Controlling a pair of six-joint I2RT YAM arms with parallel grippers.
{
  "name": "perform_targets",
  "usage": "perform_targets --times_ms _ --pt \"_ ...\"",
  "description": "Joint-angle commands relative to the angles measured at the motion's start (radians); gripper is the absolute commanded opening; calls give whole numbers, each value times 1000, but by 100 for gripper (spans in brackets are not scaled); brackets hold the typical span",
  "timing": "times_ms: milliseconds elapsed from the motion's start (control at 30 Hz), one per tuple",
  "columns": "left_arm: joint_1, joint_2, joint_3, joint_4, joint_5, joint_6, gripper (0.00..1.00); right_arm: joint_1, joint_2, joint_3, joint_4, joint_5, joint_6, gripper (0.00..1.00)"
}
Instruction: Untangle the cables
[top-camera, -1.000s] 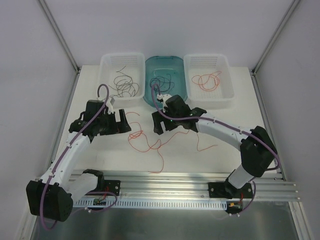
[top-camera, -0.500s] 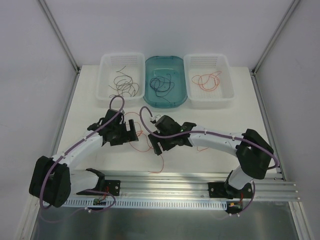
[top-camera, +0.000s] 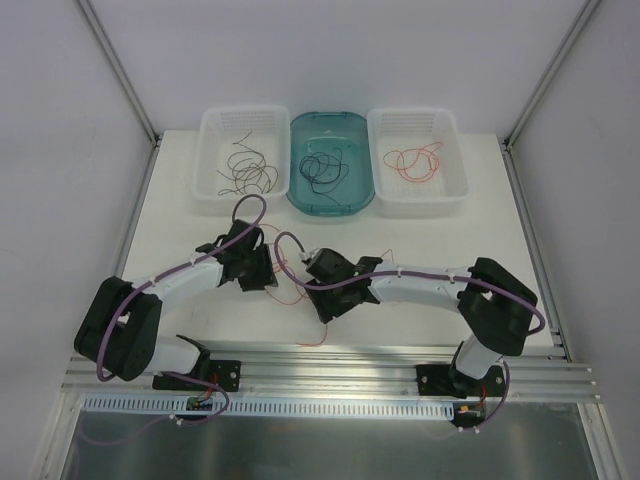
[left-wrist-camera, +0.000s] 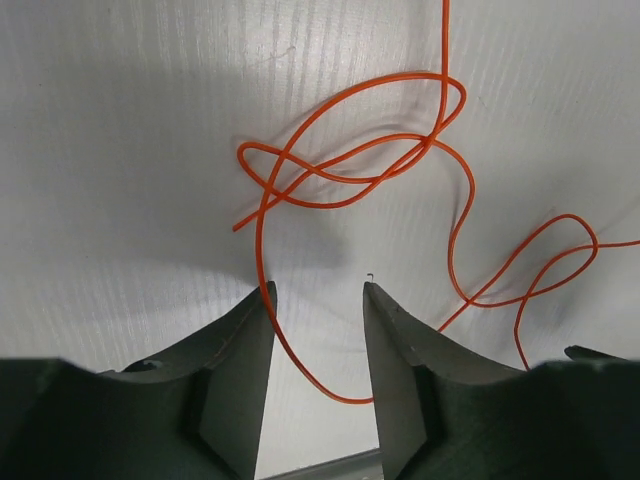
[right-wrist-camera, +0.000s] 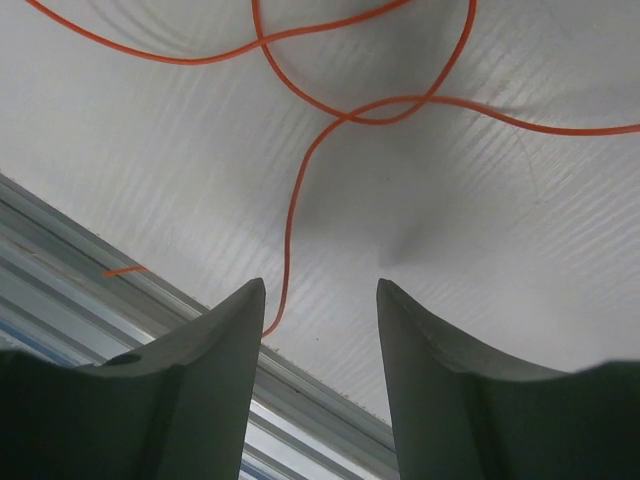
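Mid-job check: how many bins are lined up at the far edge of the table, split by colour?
White baskets: 2 (left one, right one)
Teal tub: 1, between the two
Total: 3

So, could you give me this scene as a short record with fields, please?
loose cables: red-orange, tangled on the table
left claw: open, one strand runs between its fingers
right claw: open, above crossing strands
left basket: dark brown cables
teal bin: black-blue cables
right basket: red-orange cables
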Motion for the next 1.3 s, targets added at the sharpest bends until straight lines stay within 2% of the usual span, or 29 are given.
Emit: perform_targets --times_ms 0,33,67,100,200,367,500,1033,1133,1233,1267 --pt "-9 5 1 33 -26 -14 40 2 -33 -20 -27 48 18 52" --pt "-9 2 1 32 -29 -12 35 -1 -46 -25 -31 60 18 52" --pt "-9 -5 -1 32 -29 -8 23 -6 -79 -26 -36 70 18 52" --pt "-11 -9 -5 32 -34 -6 15 -18 -92 -25 -44 92 21 57" --pt "-9 -29 -20 32 -37 -2 0 -58 -152 -26 -74 166 36 61" --pt "-9 -115 -53 30 -34 -8 0 -153 -176 -42 -71 228 144 62" --pt "-11 -173 -68 27 -31 -6 0 -201 -123 3 -73 280 222 62" --pt "-11 -210 -77 21 -9 -3 0 -215 114 150 -36 335 411 61" --pt "-9 -215 -74 21 -11 -2 0 -215 157 169 -39 330 423 55" --pt "-11 -224 -74 20 -9 -2 0 -218 171 165 -39 341 432 38" --pt "-11 -225 -76 21 -12 -2 0 -219 171 162 -44 356 432 26"
